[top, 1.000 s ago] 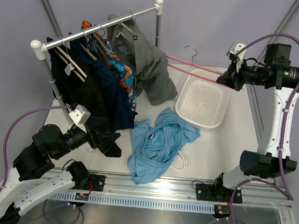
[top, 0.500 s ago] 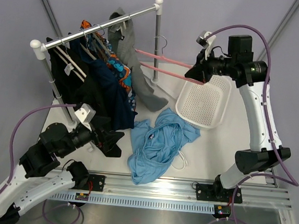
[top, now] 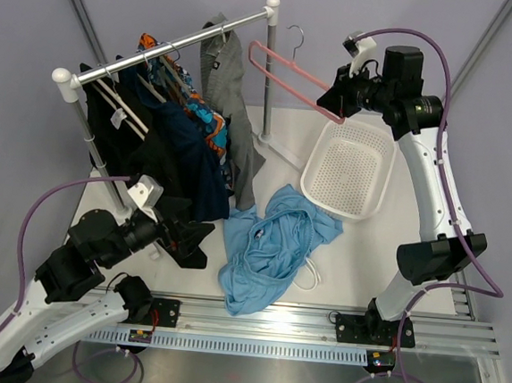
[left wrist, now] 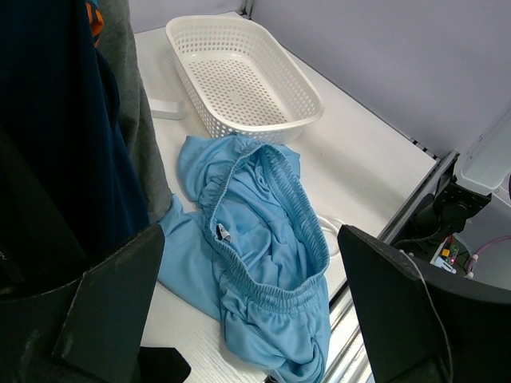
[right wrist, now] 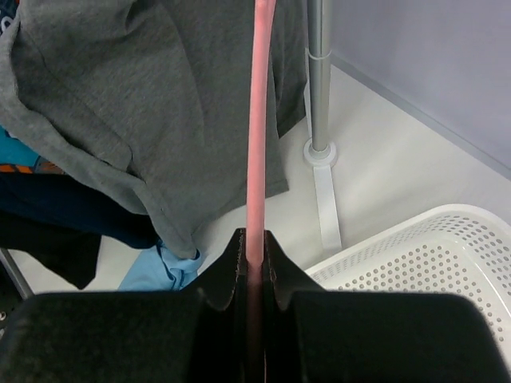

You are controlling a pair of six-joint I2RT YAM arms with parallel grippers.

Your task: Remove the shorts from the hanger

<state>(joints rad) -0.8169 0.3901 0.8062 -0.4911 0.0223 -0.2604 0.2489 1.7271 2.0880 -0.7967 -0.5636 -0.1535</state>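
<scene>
The light blue shorts [top: 271, 245] lie crumpled on the table, also in the left wrist view [left wrist: 255, 215]. The grey shorts [top: 232, 109] hang straight down from the right end of the rack's rail [top: 175, 45], also in the right wrist view [right wrist: 144, 104]. My right gripper [top: 334, 102] is shut on a pink hanger [top: 288, 76] and holds it high, to the right of the grey shorts; I cannot tell if the two touch. The hanger's rod runs up from the jaws [right wrist: 257, 120] of that gripper [right wrist: 254, 249]. My left gripper [top: 193, 242] is open and empty, left of the blue shorts [left wrist: 251, 267].
A white perforated basket [top: 349, 173] sits at the right, also in the left wrist view [left wrist: 239, 76]. Black and orange-and-blue clothes [top: 175, 144] hang on the rack. The rack's right post [top: 268, 76] and its foot [right wrist: 323, 183] stand left of the basket.
My right gripper moved the pink hanger back towards the rail. The grey shorts, earlier spread onto the table, now hang straight down. The left arm barely moved.
</scene>
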